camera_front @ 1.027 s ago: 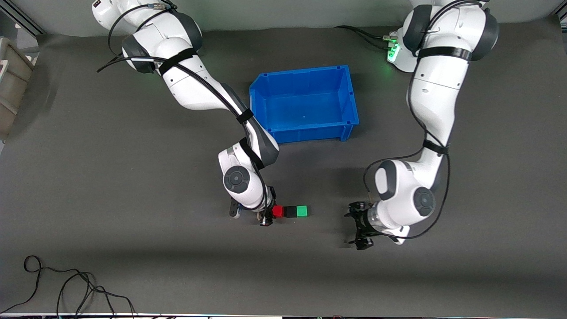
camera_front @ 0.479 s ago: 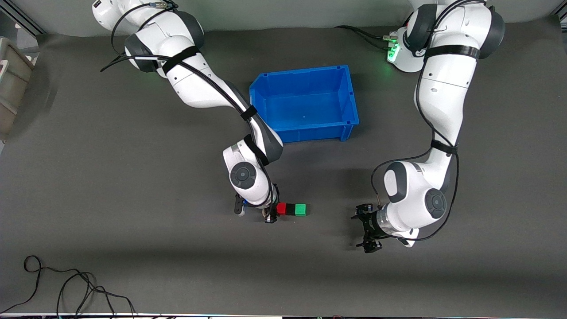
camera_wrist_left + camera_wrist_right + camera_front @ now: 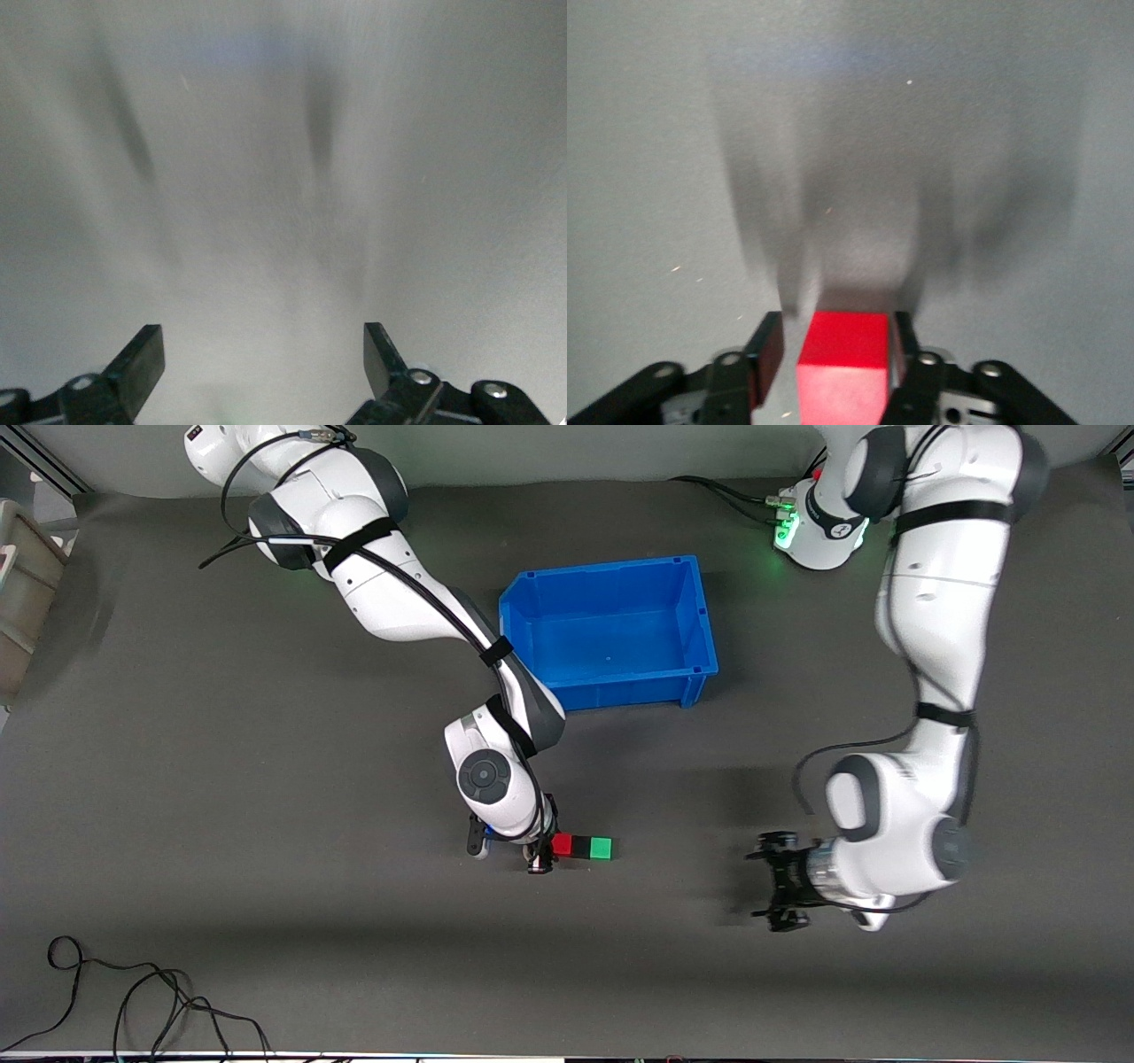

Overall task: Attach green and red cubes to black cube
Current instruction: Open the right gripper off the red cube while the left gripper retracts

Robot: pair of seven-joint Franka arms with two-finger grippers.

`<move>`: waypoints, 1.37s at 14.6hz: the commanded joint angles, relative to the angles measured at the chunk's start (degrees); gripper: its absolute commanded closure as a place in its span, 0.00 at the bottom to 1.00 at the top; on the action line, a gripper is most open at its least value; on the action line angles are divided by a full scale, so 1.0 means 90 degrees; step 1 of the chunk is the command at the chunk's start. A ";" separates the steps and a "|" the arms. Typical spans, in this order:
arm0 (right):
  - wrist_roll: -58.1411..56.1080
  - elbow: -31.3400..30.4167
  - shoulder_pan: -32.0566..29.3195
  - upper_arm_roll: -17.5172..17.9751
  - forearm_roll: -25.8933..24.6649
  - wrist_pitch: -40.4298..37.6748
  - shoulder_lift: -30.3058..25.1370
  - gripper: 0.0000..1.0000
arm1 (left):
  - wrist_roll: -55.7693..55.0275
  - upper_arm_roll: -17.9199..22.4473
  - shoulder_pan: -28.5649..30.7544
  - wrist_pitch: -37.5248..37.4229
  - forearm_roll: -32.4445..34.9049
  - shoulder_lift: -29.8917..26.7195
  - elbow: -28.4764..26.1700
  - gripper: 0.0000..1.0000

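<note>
The red cube (image 3: 561, 844), the black cube (image 3: 581, 846) and the green cube (image 3: 601, 848) lie in one touching row on the grey mat, black in the middle. My right gripper (image 3: 542, 852) is down at the red end of the row. In the right wrist view the red cube (image 3: 843, 359) sits between its fingers (image 3: 769, 341). One finger is against the cube and the other stands slightly off it, so the gripper (image 3: 835, 329) is open. My left gripper (image 3: 780, 893) is open and empty over bare mat toward the left arm's end, and its wrist view (image 3: 264, 343) shows only mat.
An empty blue bin (image 3: 700, 664) stands farther from the front camera than the cubes, between the arms. A beige container (image 3: 22, 593) sits at the right arm's end of the table. A black cable (image 3: 133, 992) lies near the front edge.
My left arm has drawn its open gripper away from the cubes, toward its own end of the table. My right gripper shifted slightly with the row, then stayed at the red cube.
</note>
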 commanded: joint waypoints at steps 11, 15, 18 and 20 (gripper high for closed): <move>-0.2899 0.0075 -0.1080 -0.0045 -0.0029 -0.3385 -0.2564 0.00 | 0.4580 0.0167 0.1075 -0.2921 0.2446 -0.3633 -0.1686 0.00; -0.4950 -0.0413 -0.1743 -0.0084 -0.0039 -0.4763 -0.3815 0.00 | 0.6133 0.0167 0.1172 -0.3517 0.2777 -0.4943 -0.2214 0.00; -0.6376 -0.0472 -0.2397 -0.0094 -0.0097 -0.5671 -0.4373 0.00 | 0.6876 0.0148 0.1114 -0.3743 0.2768 -0.5325 -0.2147 0.00; -0.7596 -0.0638 -0.2769 -0.0190 -0.0165 -0.6092 -0.4686 0.01 | 0.7179 0.0148 0.0959 -0.3636 0.2768 -0.5375 -0.1991 0.00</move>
